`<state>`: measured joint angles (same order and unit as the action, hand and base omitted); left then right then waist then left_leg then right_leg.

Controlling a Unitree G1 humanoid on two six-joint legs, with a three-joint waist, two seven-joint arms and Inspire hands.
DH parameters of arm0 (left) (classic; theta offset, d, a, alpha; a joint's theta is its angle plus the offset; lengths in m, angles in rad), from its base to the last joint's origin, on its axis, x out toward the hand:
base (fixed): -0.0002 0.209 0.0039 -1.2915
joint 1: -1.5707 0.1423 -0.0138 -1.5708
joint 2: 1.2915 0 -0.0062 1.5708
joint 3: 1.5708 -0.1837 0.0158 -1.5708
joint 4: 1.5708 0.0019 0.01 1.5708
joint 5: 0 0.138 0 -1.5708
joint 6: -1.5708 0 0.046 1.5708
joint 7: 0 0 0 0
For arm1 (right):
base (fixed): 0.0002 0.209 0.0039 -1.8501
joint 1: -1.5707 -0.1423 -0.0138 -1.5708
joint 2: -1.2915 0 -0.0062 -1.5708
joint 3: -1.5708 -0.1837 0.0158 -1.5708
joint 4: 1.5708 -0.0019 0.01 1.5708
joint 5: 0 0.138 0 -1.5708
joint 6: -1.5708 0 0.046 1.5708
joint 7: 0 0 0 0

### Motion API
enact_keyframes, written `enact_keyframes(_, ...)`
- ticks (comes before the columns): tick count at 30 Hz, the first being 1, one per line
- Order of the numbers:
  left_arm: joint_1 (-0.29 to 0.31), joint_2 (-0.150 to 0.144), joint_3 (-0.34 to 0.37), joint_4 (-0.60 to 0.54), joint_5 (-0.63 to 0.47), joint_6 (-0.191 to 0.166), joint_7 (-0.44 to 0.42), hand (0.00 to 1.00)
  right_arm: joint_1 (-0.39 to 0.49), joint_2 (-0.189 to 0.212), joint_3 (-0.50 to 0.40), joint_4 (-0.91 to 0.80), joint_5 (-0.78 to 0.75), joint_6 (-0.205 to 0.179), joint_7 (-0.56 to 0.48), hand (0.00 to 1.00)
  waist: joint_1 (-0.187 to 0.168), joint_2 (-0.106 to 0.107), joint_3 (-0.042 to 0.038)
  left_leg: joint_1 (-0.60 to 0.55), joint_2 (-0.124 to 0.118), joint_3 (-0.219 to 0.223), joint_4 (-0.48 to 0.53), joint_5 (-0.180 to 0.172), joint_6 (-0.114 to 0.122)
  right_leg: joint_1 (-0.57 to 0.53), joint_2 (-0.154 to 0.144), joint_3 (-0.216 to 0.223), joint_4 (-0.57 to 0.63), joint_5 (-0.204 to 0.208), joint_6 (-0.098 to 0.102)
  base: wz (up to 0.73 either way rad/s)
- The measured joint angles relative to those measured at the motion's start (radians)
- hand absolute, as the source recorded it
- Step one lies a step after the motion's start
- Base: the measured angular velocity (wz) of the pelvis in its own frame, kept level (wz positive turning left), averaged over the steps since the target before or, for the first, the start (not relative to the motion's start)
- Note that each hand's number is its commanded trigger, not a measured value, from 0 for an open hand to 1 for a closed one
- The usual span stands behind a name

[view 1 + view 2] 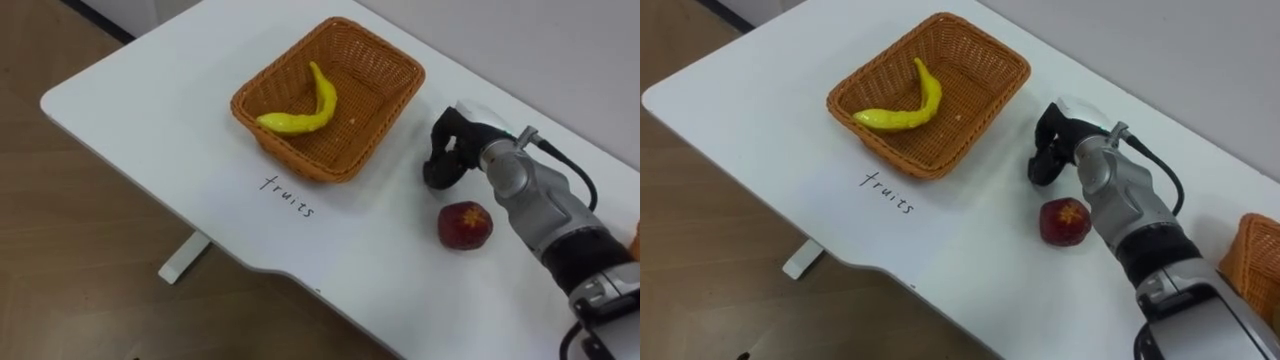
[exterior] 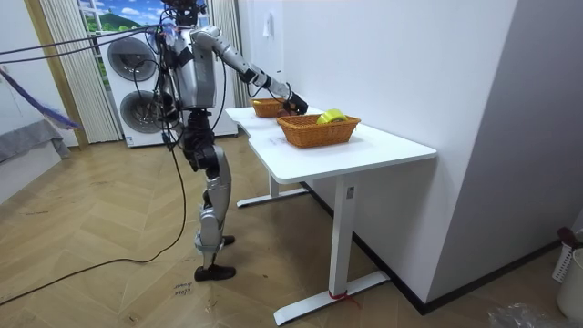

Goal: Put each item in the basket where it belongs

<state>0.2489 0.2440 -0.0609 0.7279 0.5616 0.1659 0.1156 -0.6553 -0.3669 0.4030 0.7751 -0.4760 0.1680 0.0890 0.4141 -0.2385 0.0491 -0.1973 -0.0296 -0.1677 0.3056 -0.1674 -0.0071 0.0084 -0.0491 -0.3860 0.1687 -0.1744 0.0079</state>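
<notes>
the dark fingers [image 1: 438, 170] of the right hand [image 1: 455, 146] are curled downward in a loose claw with nothing visible inside them, their tips low over the white worktop [image 1: 150, 120], though contact with it cannot be made out. just beside the hand, on the side nearer the robot, lies the round red apple-like fruit [image 1: 465, 224], apart from the fingers and resting bare on the worktop. further out to the robot's left sits the rectangular brown wicker basket [image 1: 298, 152], with a handwritten label [image 1: 288, 196] on the worktop in front of it; 1 long curved yellow fruit [image 1: 318, 105] already lies inside. at the far right edge of the right eye view the rim of a second wicker basket [image 1: 1258, 255] shows. in the room view the robot stands at the long edge of the worktop with this arm stretched out over it. the step in hand looks to be the pick of the red fruit, not yet grasped. the next move likely calls for the fingers to spread, shift toward the robot over the fruit, close round its widest part, then carry it left and release it over the basket beside the yellow fruit.
</notes>
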Motion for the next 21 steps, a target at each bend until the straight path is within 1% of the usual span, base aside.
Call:
enact_keyframes(3, 0.001, 0.000, -0.005, -0.001, -0.001, 0.000, 0.006, 0.00, 0.002, 0.000, -0.001, -0.001, 0.011, -0.004, -0.005, 0.00, -0.002, 0.005, 0.0019, -0.002, -0.001, -0.001, 0.003, -0.001, 0.000, 0.000, 0.000, -0.001, 0.000, 0.000, 0.000, 0.00)
enact_keyframes(6, 0.001, 0.001, -0.014, -0.002, -0.001, -0.001, 0.011, 0.00, 0.002, 0.000, -0.005, -0.003, 0.048, -0.005, -0.012, 0.00, -0.005, 0.010, -0.0003, -0.004, -0.001, 0.000, 0.004, -0.002, 0.000, -0.004, 0.000, 0.002, 0.002, 0.000, 0.000, 0.00)
enact_keyframes(7, 0.002, 0.001, -0.021, -0.002, -0.001, -0.001, 0.012, 0.00, 0.002, 0.000, -0.008, -0.005, 0.073, -0.008, -0.016, 0.00, -0.008, 0.013, -0.0047, -0.004, -0.001, 0.000, 0.005, -0.002, 0.000, -0.003, -0.001, 0.001, 0.002, 0.000, 0.000, 0.00)
enact_keyframes(8, 0.004, 0.000, -0.022, -0.002, -0.001, -0.002, 0.012, 0.00, 0.003, 0.000, -0.010, -0.012, 0.096, -0.009, -0.019, 0.00, -0.011, 0.019, -0.0062, -0.003, -0.001, 0.002, 0.005, -0.002, 0.000, -0.003, -0.001, 0.002, 0.002, 0.000, 0.000, 0.00)
enact_keyframes(9, 0.008, -0.001, -0.020, -0.006, -0.001, -0.002, 0.012, 0.00, 0.015, 0.000, -0.025, -0.044, 0.105, -0.009, -0.020, 0.00, -0.024, 0.024, -0.0091, -0.003, -0.001, 0.002, 0.003, -0.001, 0.000, -0.004, -0.001, 0.002, 0.001, 0.000, 0.000, 0.00)
enact_keyframes(10, 0.013, -0.001, -0.020, -0.009, -0.001, -0.001, 0.012, 0.00, 0.022, 0.000, -0.034, -0.064, 0.110, -0.014, -0.020, 0.00, -0.028, 0.026, -0.0103, -0.003, -0.001, 0.002, 0.002, -0.001, 0.000, -0.004, -0.001, 0.002, 0.001, 0.000, 0.000, 0.00)
enact_keyframes(12, 0.031, -0.003, -0.019, -0.013, -0.001, 0.003, 0.012, 0.00, 0.050, 0.000, -0.047, -0.129, 0.126, -0.019, -0.021, 0.00, -0.047, 0.034, -0.0176, 0.004, 0.000, 0.002, -0.002, -0.001, 0.001, 0.001, -0.001, 0.004, 0.000, 0.000, 0.000, 0.00)
enact_keyframes(14, 0.041, -0.005, -0.019, -0.013, -0.001, 0.005, 0.012, 0.00, 0.073, 0.000, -0.048, -0.161, 0.136, -0.022, -0.021, 0.00, -0.055, 0.036, -0.0190, 0.019, 0.001, 0.005, -0.006, -0.001, 0.001, 0.012, -0.001, 0.010, -0.002, 0.000, 0.000, -0.02)
enact_keyframes(15, 0.045, -0.008, -0.019, -0.013, -0.001, 0.006, 0.013, 0.00, 0.090, 0.000, -0.055, -0.178, 0.138, -0.024, -0.021, 0.00, -0.058, 0.035, -0.0234, 0.023, 0.001, 0.006, -0.009, -0.001, 0.001, 0.013, -0.001, 0.015, -0.002, 0.000, 0.000, -0.06)
enact_keyframes(17, 0.048, -0.016, -0.016, -0.013, 0.000, 0.007, 0.022, 0.00, 0.111, 0.000, -0.073, -0.202, 0.153, -0.024, -0.021, 0.00, -0.061, 0.036, -0.0235, 0.035, 0.002, 0.011, -0.018, -0.001, 0.001, 0.018, -0.001, 0.028, -0.002, 0.000, 0.000, -0.08)
enact_keyframes(18, 0.052, -0.023, -0.009, -0.013, -0.001, 0.007, 0.034, 0.00, 0.125, 0.000, -0.083, -0.224, 0.154, -0.024, -0.021, 0.00, -0.064, 0.036, -0.0236, 0.040, 0.002, 0.015, -0.019, -0.001, 0.001, 0.022, -0.001, 0.030, -0.002, 0.000, 0.000, -0.08)
enact_keyframes(21, 0.054, -0.032, 0.006, -0.004, -0.001, 0.007, 0.045, 0.00, 0.133, 0.000, -0.087, -0.242, 0.163, -0.026, -0.021, 0.00, -0.081, 0.036, -0.0237, 0.050, 0.003, 0.017, -0.030, -0.001, 0.001, 0.029, -0.002, 0.032, -0.001, 0.000, 0.000, -0.03)
